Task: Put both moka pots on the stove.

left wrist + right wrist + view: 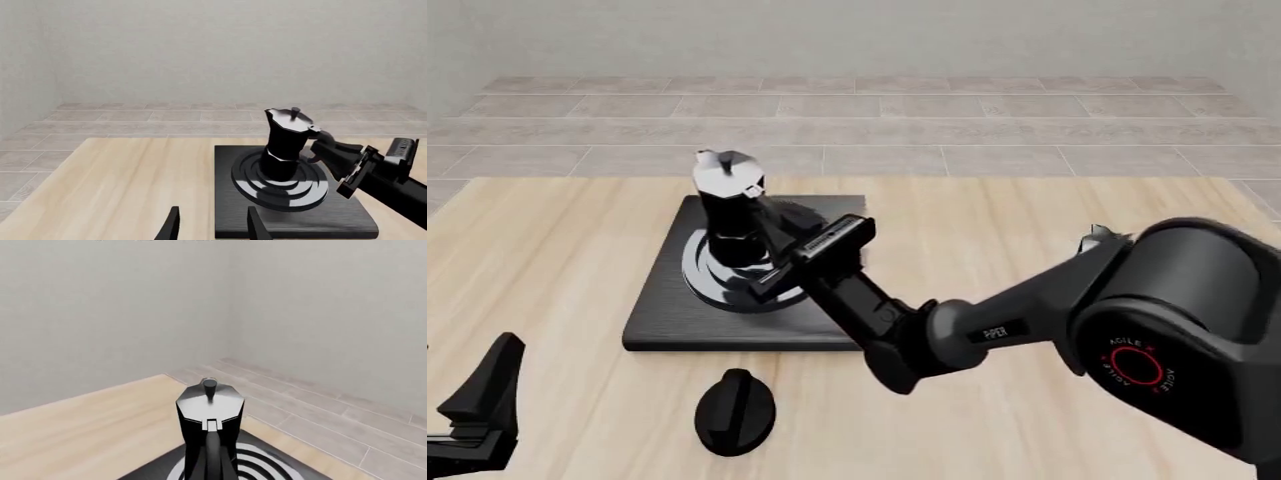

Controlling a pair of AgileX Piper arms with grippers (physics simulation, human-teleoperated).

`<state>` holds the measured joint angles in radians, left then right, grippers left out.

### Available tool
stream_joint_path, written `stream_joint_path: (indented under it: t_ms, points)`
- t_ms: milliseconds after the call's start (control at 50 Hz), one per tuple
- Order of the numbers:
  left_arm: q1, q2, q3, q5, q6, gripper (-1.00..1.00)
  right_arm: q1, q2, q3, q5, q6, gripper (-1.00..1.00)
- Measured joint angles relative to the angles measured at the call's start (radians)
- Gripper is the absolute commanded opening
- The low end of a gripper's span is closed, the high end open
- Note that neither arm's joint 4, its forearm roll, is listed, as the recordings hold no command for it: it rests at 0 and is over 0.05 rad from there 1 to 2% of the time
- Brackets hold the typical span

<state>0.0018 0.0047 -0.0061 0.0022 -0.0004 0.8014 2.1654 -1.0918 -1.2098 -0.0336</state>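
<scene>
Moka pot (pixel 729 205) upright on stove (pixel 667 325) rings

Bright, even, sharp renders; soft shadows, glossy highlights.

- A light wooden table (pixel 561 260) with pale grain running across its top.
- A small black oval knob (pixel 735 411) lying on the table's near side.
- Grey tiled floor (pixel 961 120) beyond the far edge.
- Plain pale wall (pixel 220 50) behind.
</scene>
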Motion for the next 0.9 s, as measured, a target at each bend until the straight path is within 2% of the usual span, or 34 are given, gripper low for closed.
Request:
stream_joint_path:
  t_ms: [900]
  points:
    - [0.0, 0.0, 0.0, 0.0, 0.0, 1.0, 0.014, 0.134, -0.157, 0.031, 0.008, -1.0]
